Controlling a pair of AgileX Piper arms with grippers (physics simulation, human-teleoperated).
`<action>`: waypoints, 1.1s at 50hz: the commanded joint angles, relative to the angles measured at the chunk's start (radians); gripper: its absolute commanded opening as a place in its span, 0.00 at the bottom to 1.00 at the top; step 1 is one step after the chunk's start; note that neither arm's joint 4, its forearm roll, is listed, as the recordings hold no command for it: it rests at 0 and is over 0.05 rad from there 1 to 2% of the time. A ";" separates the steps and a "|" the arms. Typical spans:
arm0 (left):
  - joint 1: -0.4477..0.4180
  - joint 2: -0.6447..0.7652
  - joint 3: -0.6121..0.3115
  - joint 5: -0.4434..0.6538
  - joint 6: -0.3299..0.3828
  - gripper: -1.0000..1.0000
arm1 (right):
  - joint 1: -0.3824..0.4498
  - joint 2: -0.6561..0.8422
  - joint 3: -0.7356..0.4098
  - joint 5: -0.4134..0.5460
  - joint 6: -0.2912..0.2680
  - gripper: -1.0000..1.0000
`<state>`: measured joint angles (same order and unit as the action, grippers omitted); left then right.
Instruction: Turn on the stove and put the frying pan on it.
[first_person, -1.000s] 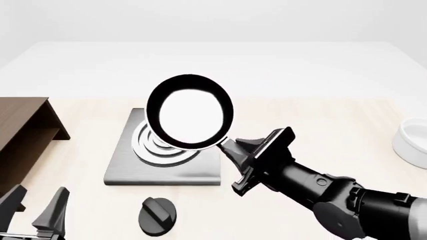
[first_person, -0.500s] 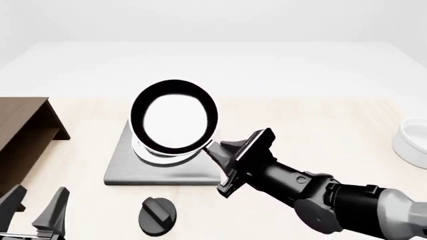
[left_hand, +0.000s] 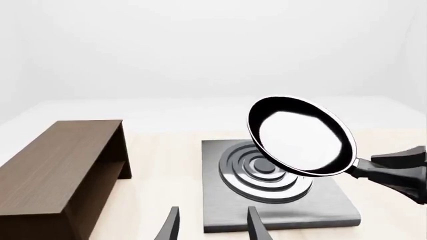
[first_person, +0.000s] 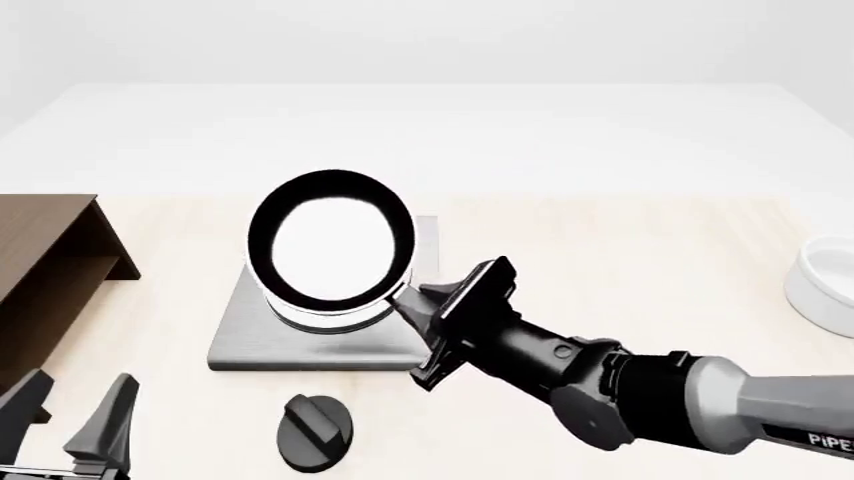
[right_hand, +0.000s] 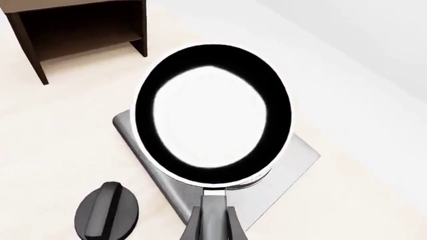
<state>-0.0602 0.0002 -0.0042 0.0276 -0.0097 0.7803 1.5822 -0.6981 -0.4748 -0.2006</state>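
Note:
The frying pan (first_person: 331, 243) (left_hand: 300, 136) (right_hand: 212, 114) is black with a pale glossy inside. It hangs tilted just above the stove's silver rings, handle toward me. My right gripper (first_person: 434, 305) (right_hand: 213, 222) (left_hand: 400, 172) is shut on that handle. The stove (first_person: 320, 342) (left_hand: 333, 202) (right_hand: 297, 160) is a grey square slab, its rings largely hidden behind the pan in the front view. Its black round knob (first_person: 314, 430) (right_hand: 107, 217) lies on the table in front of the slab. My left gripper (first_person: 74, 420) (left_hand: 213, 227) stands open and holds nothing, low at the near left, left of the knob.
A dark brown wooden cabinet (first_person: 47, 270) (left_hand: 60, 170) (right_hand: 80, 20) stands left of the stove. A white bowl (first_person: 825, 280) sits at the table's right edge.
The right arm has carried the pan left and downward, from the slab's right side to over the rings. The left gripper has not moved.

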 joint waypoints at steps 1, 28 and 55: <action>0.000 0.000 -0.002 0.001 -0.003 1.00 | -0.007 0.035 -0.064 -0.008 0.004 0.00; 0.001 0.000 -0.004 0.001 -0.009 1.00 | -0.014 0.142 -0.123 -0.025 0.003 0.00; 0.001 0.000 -0.003 -0.001 -0.012 1.00 | -0.034 0.197 -0.149 -0.045 0.006 0.00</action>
<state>-0.0590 0.0002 -0.0070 0.0271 -0.0209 0.7514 1.7799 -0.8182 -0.5087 -0.2037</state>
